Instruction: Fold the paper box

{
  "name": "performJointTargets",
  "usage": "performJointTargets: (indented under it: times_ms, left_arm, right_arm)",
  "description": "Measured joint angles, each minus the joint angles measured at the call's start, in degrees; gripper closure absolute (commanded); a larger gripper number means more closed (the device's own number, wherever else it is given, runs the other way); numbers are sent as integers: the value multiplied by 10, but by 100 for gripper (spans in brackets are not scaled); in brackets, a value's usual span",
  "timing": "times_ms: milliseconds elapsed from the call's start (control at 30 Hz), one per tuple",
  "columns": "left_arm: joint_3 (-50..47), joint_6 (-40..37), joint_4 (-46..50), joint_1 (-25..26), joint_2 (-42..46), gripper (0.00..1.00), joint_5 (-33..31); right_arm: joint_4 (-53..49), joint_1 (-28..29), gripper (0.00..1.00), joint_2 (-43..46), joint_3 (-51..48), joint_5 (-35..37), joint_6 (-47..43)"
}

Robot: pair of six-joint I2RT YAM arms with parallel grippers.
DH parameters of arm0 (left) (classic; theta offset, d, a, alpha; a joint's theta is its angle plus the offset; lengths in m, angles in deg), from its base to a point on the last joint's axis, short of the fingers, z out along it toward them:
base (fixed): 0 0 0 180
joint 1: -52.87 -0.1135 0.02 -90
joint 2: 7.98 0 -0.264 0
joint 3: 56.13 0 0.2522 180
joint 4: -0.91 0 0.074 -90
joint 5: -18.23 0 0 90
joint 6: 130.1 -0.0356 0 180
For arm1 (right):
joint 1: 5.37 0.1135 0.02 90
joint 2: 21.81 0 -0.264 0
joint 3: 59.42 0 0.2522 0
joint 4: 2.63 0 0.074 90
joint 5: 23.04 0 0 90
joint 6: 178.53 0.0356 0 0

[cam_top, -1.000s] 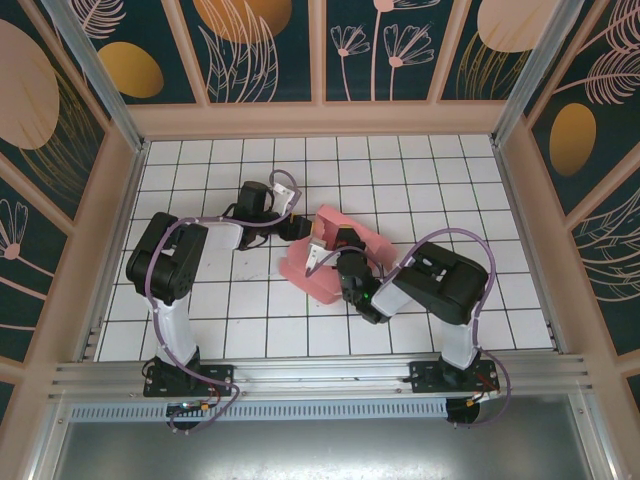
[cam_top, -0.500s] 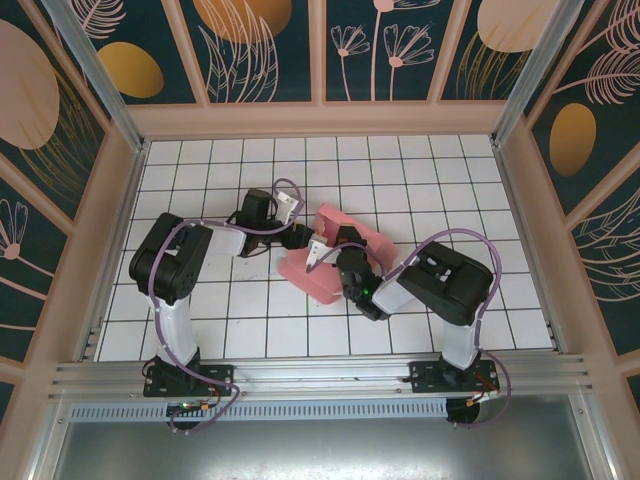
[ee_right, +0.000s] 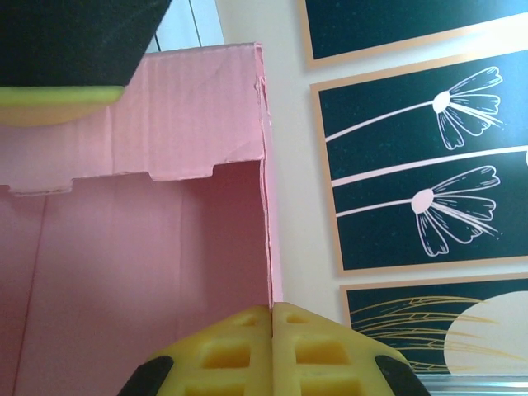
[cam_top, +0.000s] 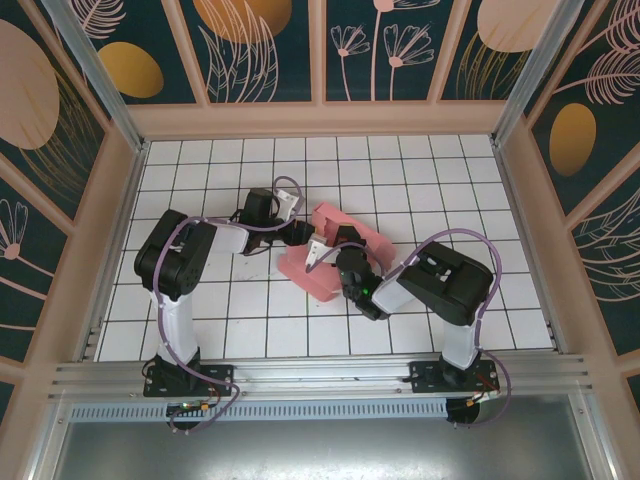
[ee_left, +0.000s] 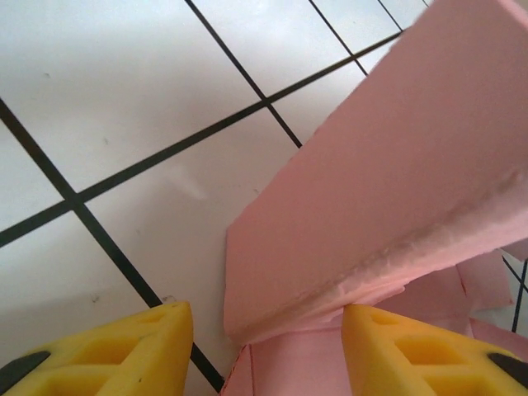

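1. Overhead view first: we see the paper box (cam_top: 300, 272), pink card partly raised into shape, lying about midway between the left and right edges of the white tiled worktop (cam_top: 450, 180) and roughly halfway between its near and far edges.
2. Both arms reach in over it. The left gripper (cam_top: 298, 235) sits at the box's left far side, and the right gripper (cam_top: 338, 242) is over the middle of the box, its arm covering part of the pink card.
3. From this height we cannot tell how either pair of jaws stands.
4. Left wrist view: we look down along the left gripper (ee_left: 264, 340). Its yellow fingers (ee_left: 124, 346) stand well apart, so it is open.
5. A raised, tilted panel of the paper box (ee_left: 396, 165) slopes up to the right above the tiles of the worktop (ee_left: 124, 82). Its lower corner reaches into the gap between the fingers, and nothing is clamped. A crumpled fold line runs along the panel's lower edge.
6. Right wrist view: the yellow fingertips of the right gripper (ee_right: 272, 320) are pressed together. The upright edge of a wall of the paper box (ee_right: 140, 272) runs straight down into their seam, so we read it as pinching that card edge.
7. A flap with a notched edge folds across the top of this wall, and a dark blurred shape (ee_right: 74, 37) hangs over it at the upper left.
8. Behind the box stands the enclosure wall (ee_right: 429, 124) with dark flower panels.
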Motion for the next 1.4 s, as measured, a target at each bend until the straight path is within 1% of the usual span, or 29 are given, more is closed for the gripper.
performJointTargets:
  times_ms: [467, 667, 900, 1100, 1200, 1267, 1400]
  left_arm:
    - [0, 37, -12, 3, 0, 56, -2]
    - [7, 39, -18, 16, 0, 58, -5]
    - [10, 41, -19, 20, 0, 62, -21]
    - [11, 47, -21, 23, 0, 62, -34]
    - [9, 45, -32, 28, 0, 60, -49]
    - [1, 36, -54, 33, 1, 58, -60]
    - [-28, 6, -91, 37, 8, 59, -80]
  right_arm:
    - [-10, 15, 100, -5, 14, 3, -1]
    - [-9, 15, 100, -12, 19, 12, 0]
    - [-9, 15, 100, -12, 19, 16, 2]
    - [-11, 19, 100, -15, 23, 20, 5]
    - [-12, 20, 100, -16, 25, 24, 9]
    - [-13, 20, 100, -16, 25, 24, 14]
    - [-18, 22, 100, -16, 26, 24, 19]
